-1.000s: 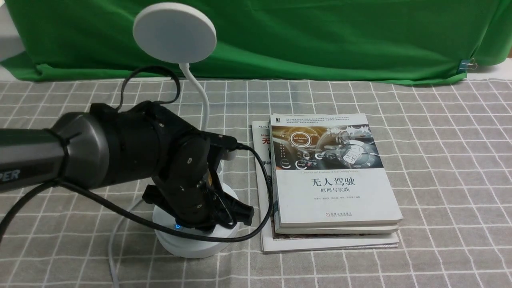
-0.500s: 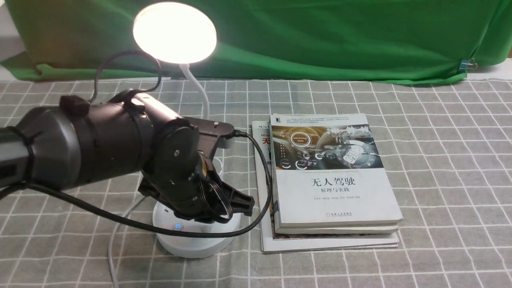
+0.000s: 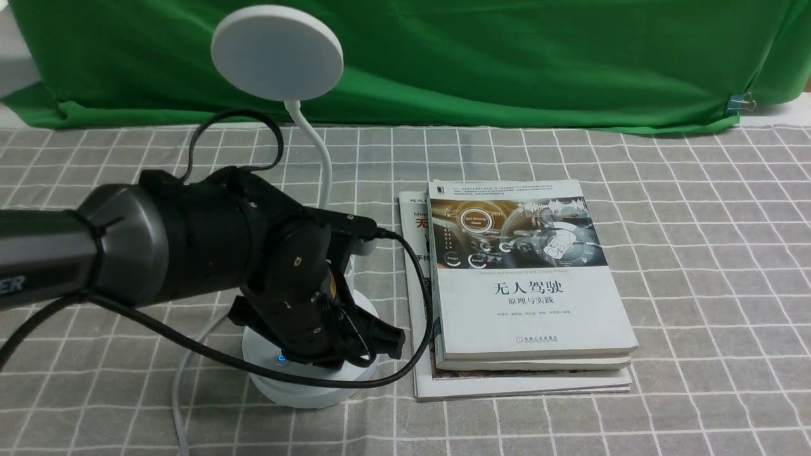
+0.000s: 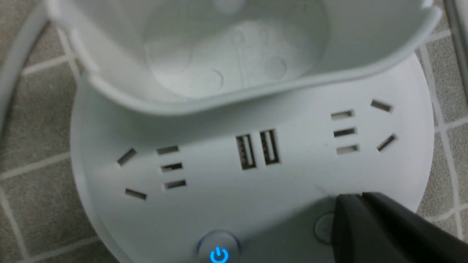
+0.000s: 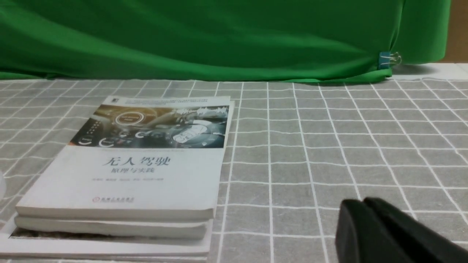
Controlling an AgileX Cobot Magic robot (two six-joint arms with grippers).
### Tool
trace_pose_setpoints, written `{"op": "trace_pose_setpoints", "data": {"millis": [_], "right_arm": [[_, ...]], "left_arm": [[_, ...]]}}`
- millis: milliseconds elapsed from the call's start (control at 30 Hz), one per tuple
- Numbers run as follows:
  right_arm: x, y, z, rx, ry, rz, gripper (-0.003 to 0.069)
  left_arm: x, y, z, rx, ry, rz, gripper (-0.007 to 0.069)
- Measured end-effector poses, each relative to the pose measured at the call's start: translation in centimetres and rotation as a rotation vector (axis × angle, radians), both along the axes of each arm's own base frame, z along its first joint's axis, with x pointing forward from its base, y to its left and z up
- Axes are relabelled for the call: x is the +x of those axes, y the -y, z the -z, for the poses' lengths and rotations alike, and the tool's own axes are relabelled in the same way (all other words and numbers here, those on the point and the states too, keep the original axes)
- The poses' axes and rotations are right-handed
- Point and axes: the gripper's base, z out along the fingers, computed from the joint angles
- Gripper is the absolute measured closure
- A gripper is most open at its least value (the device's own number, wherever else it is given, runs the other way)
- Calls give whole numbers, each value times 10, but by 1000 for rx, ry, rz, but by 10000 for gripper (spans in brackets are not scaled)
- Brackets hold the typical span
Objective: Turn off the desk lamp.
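The white desk lamp stands at the left of the table. Its disc head (image 3: pixel 277 52) is dark on top of the thin gooseneck (image 3: pixel 324 171). Its round base (image 3: pixel 298 389) carries sockets, a cup (image 4: pixel 234 54), a blue-lit power button (image 4: pixel 218 252) and a plain round button (image 4: pixel 322 228). My left gripper (image 4: pixel 353 199) is shut. Its tips sit on the base over the plain button, partly covering it. In the front view the left wrist hides the tips. My right gripper (image 5: pixel 360 204) is shut and empty, over the checked cloth, right of the books.
A stack of books (image 3: pixel 526 285) lies just right of the lamp base and also shows in the right wrist view (image 5: pixel 139 164). The lamp's white cord (image 3: pixel 180 392) runs toward the front edge. A green cloth (image 3: pixel 507 57) hangs along the back.
Half a second ago the lamp head glowed and my left arm was raised off the base. Now the head is dark and the arm has come back down onto the base.
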Motion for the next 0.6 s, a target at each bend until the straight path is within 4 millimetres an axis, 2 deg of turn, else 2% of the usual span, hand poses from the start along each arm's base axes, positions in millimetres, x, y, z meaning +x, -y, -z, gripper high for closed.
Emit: {"op": "trace_pose_setpoints", "data": {"millis": [100,333,600], "right_arm": [[0,0,0,0,0,0,622],[0,0,0,0,0,0,622],[0,0,0,0,0,0,622]], "left_arm": [[-2,-1,-3,-5,7,0,624],[-9,-6,-25,-43,63,0,624],[-11,-6,-28,-47,74,10,624]]}}
